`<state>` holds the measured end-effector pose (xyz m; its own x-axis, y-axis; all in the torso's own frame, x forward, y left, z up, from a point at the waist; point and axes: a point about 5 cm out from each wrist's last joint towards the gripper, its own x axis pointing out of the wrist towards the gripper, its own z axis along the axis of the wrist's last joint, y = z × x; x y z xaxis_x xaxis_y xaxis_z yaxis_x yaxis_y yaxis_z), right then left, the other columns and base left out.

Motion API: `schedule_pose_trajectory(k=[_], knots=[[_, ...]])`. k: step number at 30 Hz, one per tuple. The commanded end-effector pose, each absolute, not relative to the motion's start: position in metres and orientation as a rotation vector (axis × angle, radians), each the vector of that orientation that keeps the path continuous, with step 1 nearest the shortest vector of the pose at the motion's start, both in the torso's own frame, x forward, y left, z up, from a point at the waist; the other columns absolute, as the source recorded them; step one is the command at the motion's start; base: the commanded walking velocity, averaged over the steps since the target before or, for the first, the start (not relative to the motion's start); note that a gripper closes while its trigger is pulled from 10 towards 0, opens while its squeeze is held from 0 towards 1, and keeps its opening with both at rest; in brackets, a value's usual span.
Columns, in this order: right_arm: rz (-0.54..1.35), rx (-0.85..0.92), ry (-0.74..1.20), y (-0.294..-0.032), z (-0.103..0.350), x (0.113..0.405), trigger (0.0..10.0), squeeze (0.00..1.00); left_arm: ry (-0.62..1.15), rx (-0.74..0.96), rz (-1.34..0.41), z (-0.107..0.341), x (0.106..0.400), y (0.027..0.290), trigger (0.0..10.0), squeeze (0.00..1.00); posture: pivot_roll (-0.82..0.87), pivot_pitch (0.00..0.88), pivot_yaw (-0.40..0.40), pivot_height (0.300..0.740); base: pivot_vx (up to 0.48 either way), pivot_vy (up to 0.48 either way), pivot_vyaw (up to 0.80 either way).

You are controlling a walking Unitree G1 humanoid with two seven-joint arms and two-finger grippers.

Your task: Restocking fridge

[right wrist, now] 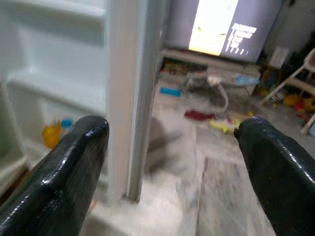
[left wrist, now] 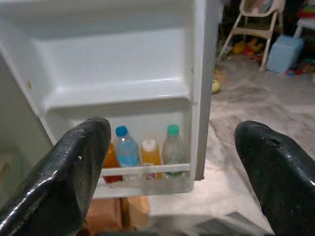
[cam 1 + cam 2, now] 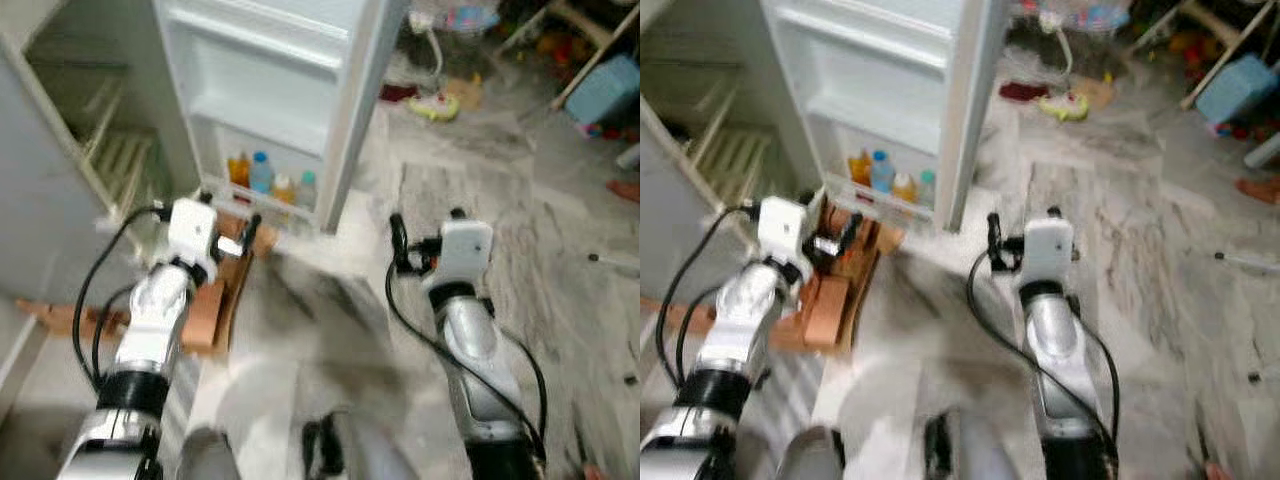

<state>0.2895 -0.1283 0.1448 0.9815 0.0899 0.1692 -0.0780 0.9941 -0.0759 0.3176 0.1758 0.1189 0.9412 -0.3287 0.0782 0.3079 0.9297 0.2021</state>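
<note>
The white fridge door stands open ahead. Its bottom door shelf holds several bottles: an orange one, a blue-capped one, a white-capped orange one and a green-capped one. My left gripper hovers just in front of that shelf, over a cardboard box, open with nothing between its fingers. My right gripper hangs to the right of the door's edge above the marble floor, also open and holding nothing.
The fridge's inside with wire shelves lies to the left. A flattened cardboard box sits on the floor below the door. Toys, a blue box and a chair clutter the far right. A lit screen stands beyond.
</note>
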Motion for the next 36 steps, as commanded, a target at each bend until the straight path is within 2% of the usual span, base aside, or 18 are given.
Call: schedule_pose_trajectory(k=[1,9,17,20,24,36], knots=[[0.034,-0.078,-0.138,-0.142,0.135,0.287,10.0,0.00,-0.075,0.174,-0.362,0.110,0.312,0.163,10.0,0.00,0.00,0.158,-0.048,0.740,0.401,-0.259,-0.80],[0.034,-0.068,-0.119,-0.140,0.127,0.279,10.0,0.00,-0.031,0.198,-0.341,0.108,0.319,0.158,10.0,0.00,-0.02,0.141,-0.057,0.740,0.463,0.000,-0.75],[0.036,-0.077,-0.106,-0.142,0.122,0.276,10.0,0.00,-0.020,0.235,-0.218,0.112,0.332,0.171,10.0,0.00,-0.03,0.113,-0.064,0.740,0.466,0.000,0.00],[0.042,-0.076,-0.110,-0.143,0.123,0.278,10.0,0.00,-0.014,0.235,-0.184,0.112,0.334,0.173,10.0,0.00,-0.03,0.104,-0.066,0.740,0.431,0.000,-0.56],[0.082,-0.099,-0.134,-0.139,0.126,0.280,10.0,0.00,-0.004,0.244,-0.138,0.110,0.337,0.174,10.0,0.00,-0.03,0.092,-0.070,0.740,0.405,0.255,0.00],[0.128,-0.143,-0.160,-0.135,0.128,0.282,10.0,0.00,-0.012,0.253,-0.086,0.114,0.347,0.172,10.0,0.00,-0.03,0.078,-0.064,0.740,0.360,0.317,0.71]])
